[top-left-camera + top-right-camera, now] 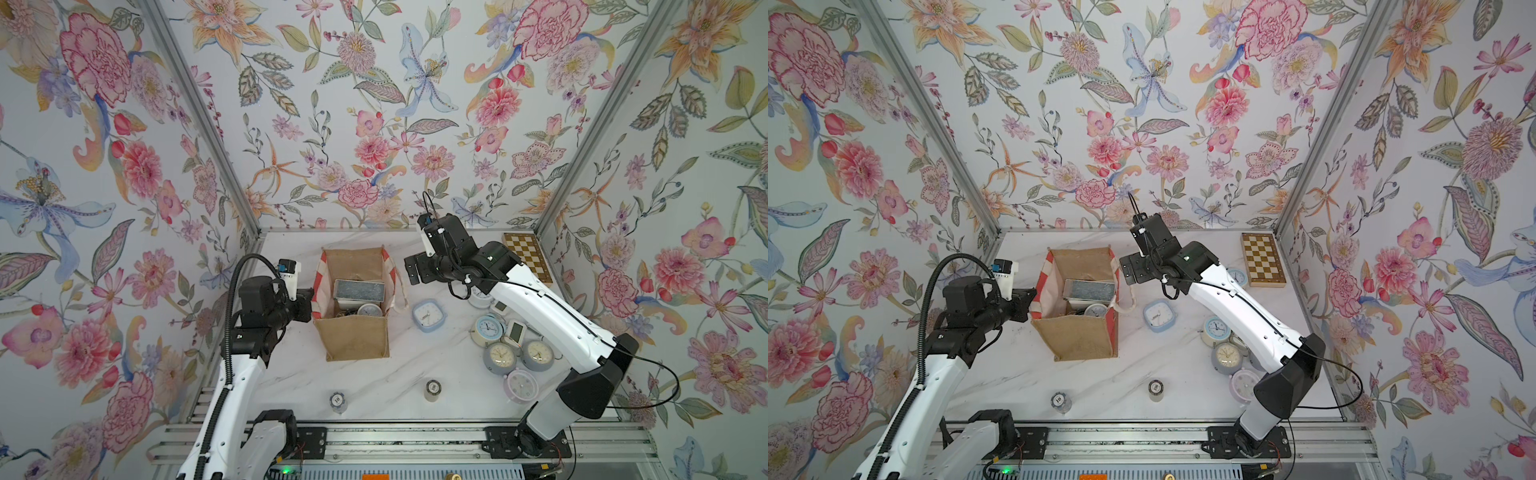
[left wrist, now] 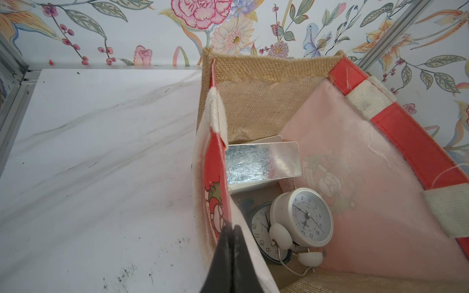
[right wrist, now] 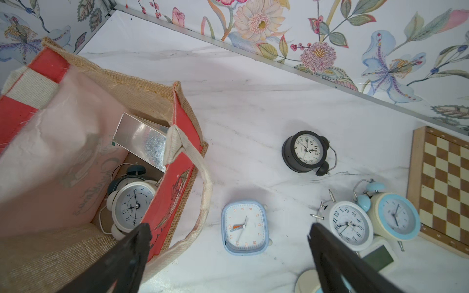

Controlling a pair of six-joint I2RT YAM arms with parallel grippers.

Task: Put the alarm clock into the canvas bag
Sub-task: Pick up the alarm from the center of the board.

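The canvas bag (image 1: pixel 353 338) (image 1: pixel 1075 336) stands open on the marble table. My left gripper (image 2: pixel 231 227) (image 1: pixel 309 302) is shut on its left side wall at the rim. Inside the canvas bag (image 2: pixel 253 73) a white twin-bell alarm clock (image 2: pixel 303 217) (image 3: pixel 132 203) lies on a dark clock (image 2: pixel 260 228), next to a silver tin (image 2: pixel 261 165). My right gripper (image 3: pixel 229 228) (image 1: pixel 415 270) hangs open and empty above the table, right of the bag. Below it lies a light-blue square alarm clock (image 3: pixel 245 227) (image 1: pixel 429 316).
Several more clocks lie right of the bag: a black one (image 3: pixel 305 151), a white one (image 3: pixel 350 224), a cream-and-blue one (image 3: pixel 394 217), others under my right arm (image 1: pixel 500 357). A chessboard box (image 1: pixel 528 255) sits back right. Two chip stacks (image 1: pixel 337 401) (image 1: pixel 433 388) stand in front.
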